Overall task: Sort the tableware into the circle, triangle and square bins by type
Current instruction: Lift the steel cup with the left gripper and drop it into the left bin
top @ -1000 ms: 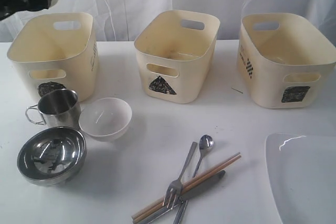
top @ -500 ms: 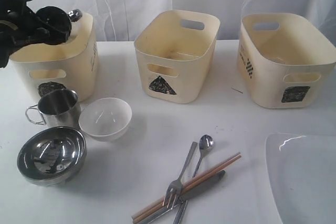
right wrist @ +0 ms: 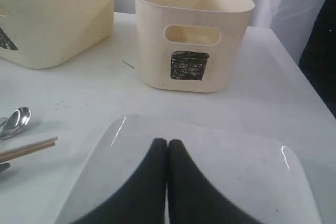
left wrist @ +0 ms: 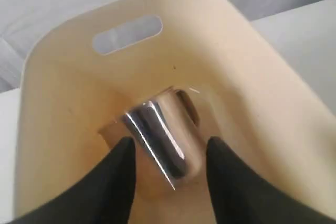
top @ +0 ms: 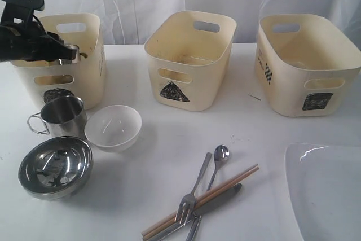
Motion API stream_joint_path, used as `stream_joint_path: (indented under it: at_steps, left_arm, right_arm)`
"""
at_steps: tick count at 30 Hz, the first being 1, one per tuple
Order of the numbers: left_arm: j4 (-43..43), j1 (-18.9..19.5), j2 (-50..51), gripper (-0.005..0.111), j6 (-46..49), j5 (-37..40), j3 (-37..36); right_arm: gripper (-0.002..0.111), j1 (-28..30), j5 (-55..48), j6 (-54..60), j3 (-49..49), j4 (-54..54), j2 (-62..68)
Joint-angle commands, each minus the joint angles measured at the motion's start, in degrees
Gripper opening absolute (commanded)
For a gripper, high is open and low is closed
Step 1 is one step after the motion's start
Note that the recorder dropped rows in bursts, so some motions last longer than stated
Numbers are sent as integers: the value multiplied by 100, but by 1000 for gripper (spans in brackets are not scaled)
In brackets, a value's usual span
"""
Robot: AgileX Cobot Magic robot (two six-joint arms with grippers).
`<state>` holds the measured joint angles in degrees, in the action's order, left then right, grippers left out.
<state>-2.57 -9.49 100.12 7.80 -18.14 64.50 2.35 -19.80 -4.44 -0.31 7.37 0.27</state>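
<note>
My left gripper (top: 67, 53) hangs open over the circle bin (top: 84, 80). In the left wrist view a steel mug (left wrist: 157, 129) is blurred above the floor of that bin (left wrist: 252, 93), between the spread fingers (left wrist: 118, 171) and just coming free. A second steel mug (top: 63, 115), a white bowl (top: 113, 127) and a steel bowl (top: 55, 166) stand in front of the bin. Fork (top: 192, 196), spoon (top: 219, 155), chopsticks (top: 231, 180) and knife (top: 221, 198) lie crossed at the front centre. My right gripper (right wrist: 167, 142) is shut above the white plate (right wrist: 236, 171).
The triangle bin (top: 192, 55) stands at the back centre and the square bin (top: 307, 66) at the back right. The white plate (top: 327, 190) fills the front right corner. White curtain hangs behind the table.
My left gripper came down from the top left into the circle bin and its jaws opened, letting the steel mug go. The right gripper has not moved.
</note>
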Motion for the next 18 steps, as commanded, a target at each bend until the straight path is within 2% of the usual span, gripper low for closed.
stream_joint_path:
  at_steps: [1,6,18]
  left_arm:
    - [8,14,-433,48,-31,48,25]
    - [8,14,-900,48,-53,286,25]
    - [-2,14,-2559,48,-53,2022,25]
  right_arm:
    - [0,4,18,-34,31,11,-27]
    - [0,4,18,-34,31,11,-27]
    - [0,4,18,-34,31,11,-27]
